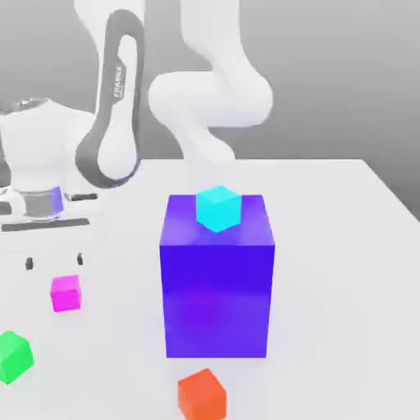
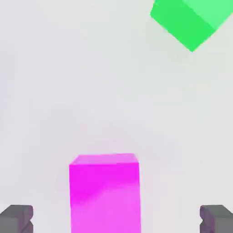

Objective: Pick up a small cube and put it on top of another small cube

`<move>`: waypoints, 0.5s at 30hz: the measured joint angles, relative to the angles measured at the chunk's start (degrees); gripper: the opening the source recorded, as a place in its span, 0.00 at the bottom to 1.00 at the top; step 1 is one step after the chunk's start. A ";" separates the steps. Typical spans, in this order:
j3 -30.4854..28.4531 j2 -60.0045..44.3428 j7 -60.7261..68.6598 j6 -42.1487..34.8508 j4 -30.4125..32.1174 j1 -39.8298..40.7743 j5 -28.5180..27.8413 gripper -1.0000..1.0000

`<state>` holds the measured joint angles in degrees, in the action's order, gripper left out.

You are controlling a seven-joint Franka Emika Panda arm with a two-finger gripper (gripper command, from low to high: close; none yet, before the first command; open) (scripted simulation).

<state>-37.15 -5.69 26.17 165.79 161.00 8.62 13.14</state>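
Magenta small cube (image 2: 104, 191) below end effector (image 2: 116, 218) fingertips

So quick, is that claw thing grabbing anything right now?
Gripper: open, holding nothing; its fingertips stand wide above the magenta-pink cube, not touching it.

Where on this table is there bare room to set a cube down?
Widest bare patch: the table on the exterior view's right of the blue block. The left is crowded: pink cube under the open gripper, green cube, orange cube in front.
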 joint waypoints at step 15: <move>25.08 -12.70 18.40 8.12 -3.94 19.54 24.07 0.00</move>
<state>-12.08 -18.39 44.57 173.90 157.06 28.16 37.21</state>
